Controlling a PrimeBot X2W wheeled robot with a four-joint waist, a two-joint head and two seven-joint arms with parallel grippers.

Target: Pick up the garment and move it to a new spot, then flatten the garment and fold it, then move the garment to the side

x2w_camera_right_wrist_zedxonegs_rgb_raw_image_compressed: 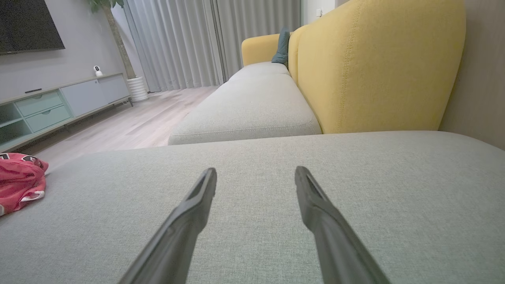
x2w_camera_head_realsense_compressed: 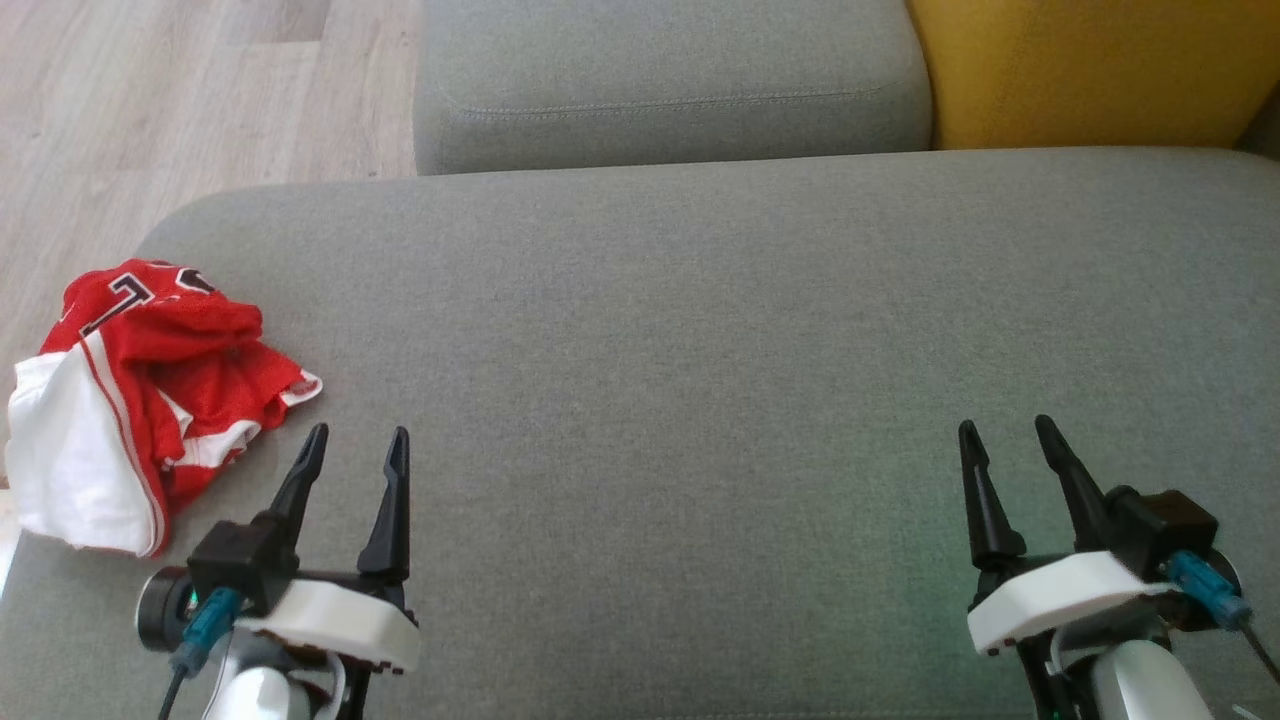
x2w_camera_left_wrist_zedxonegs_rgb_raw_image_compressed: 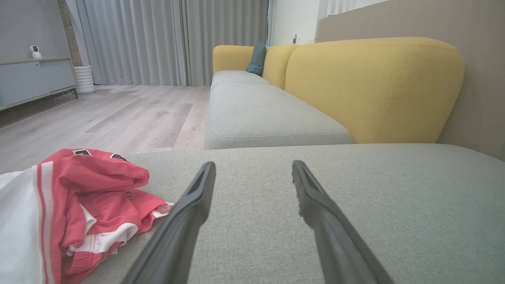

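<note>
A crumpled red and white garment (x2w_camera_head_realsense_compressed: 140, 390) with dark lettering lies at the left edge of the grey sofa cushion (x2w_camera_head_realsense_compressed: 700, 330). In the left wrist view the garment (x2w_camera_left_wrist_zedxonegs_rgb_raw_image_compressed: 79, 205) sits just left of the fingers. It shows as a small red heap (x2w_camera_right_wrist_zedxonegs_rgb_raw_image_compressed: 19, 181) at the far left of the right wrist view. My left gripper (x2w_camera_head_realsense_compressed: 360, 435) hovers open near the cushion's front left, a short way right of the garment and apart from it. At the front right my right gripper (x2w_camera_head_realsense_compressed: 1005, 428) stands open, far from the garment, with nothing between its fingers.
A second grey seat cushion (x2w_camera_head_realsense_compressed: 670, 90) lies beyond the near one, with a yellow backrest (x2w_camera_head_realsense_compressed: 1090, 70) to the right. Wooden floor (x2w_camera_head_realsense_compressed: 150, 110) runs along the left. A low cabinet (x2w_camera_right_wrist_zedxonegs_rgb_raw_image_compressed: 59, 102) stands across the room.
</note>
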